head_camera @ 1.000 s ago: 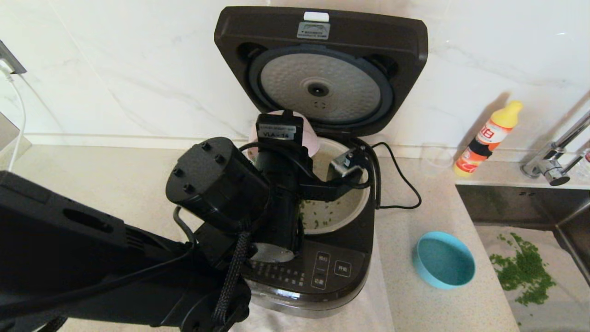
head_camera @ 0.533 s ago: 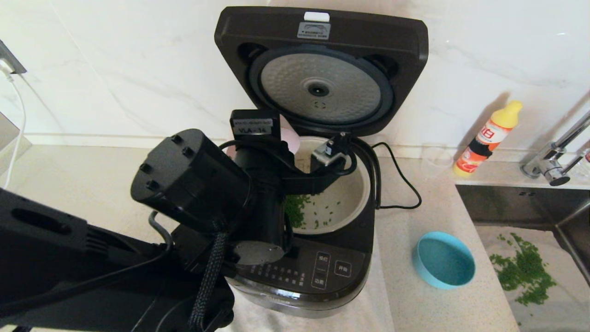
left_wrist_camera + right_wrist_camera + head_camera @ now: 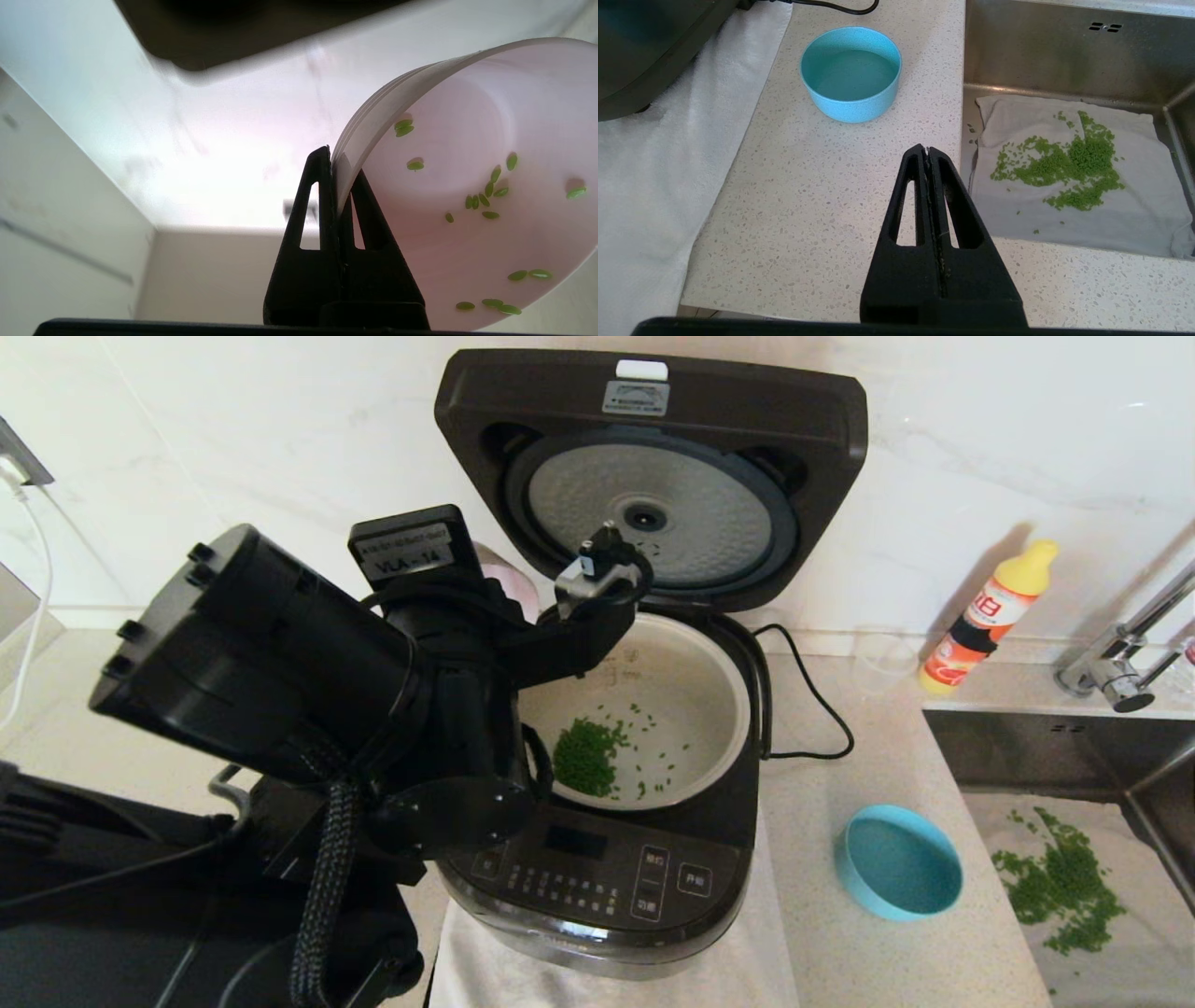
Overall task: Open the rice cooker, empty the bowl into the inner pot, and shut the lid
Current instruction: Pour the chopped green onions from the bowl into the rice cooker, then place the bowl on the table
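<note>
Head view first: the rice cooker (image 3: 607,859) is seen on a white towel (image 3: 747,971) on the desk (image 3: 887,961), its lid (image 3: 653,476) raised fully against the wall, dimpled silver plate facing forward. The inner pot (image 3: 695,709) is seated in the cooker body and is exposed — a heap of green grains (image 3: 583,761) lies on its floor, with loose grains scattered beside it.

A pale pink bowl (image 3: 476,200) is held by the left gripper (image 3: 337,161), whose fingers (image 3: 320,186) are clenched on the bowl's rim, one inside the wall and one outside. In the left wrist view the bowl is tipped on its side and only a few stray grains cling to its inner wall. In the head view the bowl is mostly hidden behind the left arm, up and to the left of the pot's rim, near the lid's lower corner.

The opening of the cooker is judged done, and the emptying nearly or wholly done. What is left, by this reading, is for the bowl to be set down and the lid to be closed.

The right gripper (image 3: 929,151) is parked over the desk's edge beside the sink (image 3: 1064,42), its fingers pressed together on nothing. A blue bowl (image 3: 851,74) stands empty on the desk near it, and more green grains are spread on a cloth (image 3: 1134,224) in the sink.
</note>
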{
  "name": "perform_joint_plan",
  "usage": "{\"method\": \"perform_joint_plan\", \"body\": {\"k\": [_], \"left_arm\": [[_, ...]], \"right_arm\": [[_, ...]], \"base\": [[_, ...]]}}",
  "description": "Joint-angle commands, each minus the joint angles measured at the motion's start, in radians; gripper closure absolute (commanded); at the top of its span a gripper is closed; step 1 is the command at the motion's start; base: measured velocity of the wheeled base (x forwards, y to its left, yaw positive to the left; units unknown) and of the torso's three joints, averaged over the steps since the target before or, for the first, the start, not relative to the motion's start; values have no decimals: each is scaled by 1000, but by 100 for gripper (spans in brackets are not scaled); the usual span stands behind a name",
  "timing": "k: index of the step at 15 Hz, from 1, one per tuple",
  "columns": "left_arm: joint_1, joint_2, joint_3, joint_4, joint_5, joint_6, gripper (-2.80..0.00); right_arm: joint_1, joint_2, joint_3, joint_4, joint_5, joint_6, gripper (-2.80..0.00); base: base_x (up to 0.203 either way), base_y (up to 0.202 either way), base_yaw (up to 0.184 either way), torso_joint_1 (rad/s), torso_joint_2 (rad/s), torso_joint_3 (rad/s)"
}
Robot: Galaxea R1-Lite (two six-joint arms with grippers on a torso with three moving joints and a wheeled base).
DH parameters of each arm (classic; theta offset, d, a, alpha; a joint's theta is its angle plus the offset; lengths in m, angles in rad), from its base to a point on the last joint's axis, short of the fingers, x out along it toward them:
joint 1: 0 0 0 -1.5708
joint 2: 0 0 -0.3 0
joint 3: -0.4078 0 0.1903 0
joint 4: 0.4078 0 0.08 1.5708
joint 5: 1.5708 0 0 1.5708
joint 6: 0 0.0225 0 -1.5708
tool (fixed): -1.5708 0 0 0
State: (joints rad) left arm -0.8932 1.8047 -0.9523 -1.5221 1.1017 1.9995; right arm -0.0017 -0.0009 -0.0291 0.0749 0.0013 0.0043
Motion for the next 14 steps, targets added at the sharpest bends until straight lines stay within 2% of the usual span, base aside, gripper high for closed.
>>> {"method": "perform_joint_plan", "body": {"k": [1, 4, 10, 12, 14], "left_arm": [[0, -28, -6, -8, 70, -11, 0], [1, -69, -5, -8, 147, -25, 0], [10, -159, 17, -8, 205, -31, 0], [24, -178, 41, -8, 259, -31, 0], [29, -171, 33, -8, 269, -31, 0]], "right_arm": [[0, 1, 0, 0, 0, 0, 0], [0, 1, 0, 0, 0, 0, 0], [0, 1, 0, 0, 0, 0, 0], [0, 1, 0, 0, 0, 0, 0], [0, 1, 0, 0, 0, 0, 0]], "base": [[0, 0, 0, 0, 0, 0], [0, 0, 0, 0, 0, 0], [0, 0, 0, 0, 0, 0], [0, 0, 0, 0, 0, 0], [0, 0, 0, 0, 0, 0]]}}
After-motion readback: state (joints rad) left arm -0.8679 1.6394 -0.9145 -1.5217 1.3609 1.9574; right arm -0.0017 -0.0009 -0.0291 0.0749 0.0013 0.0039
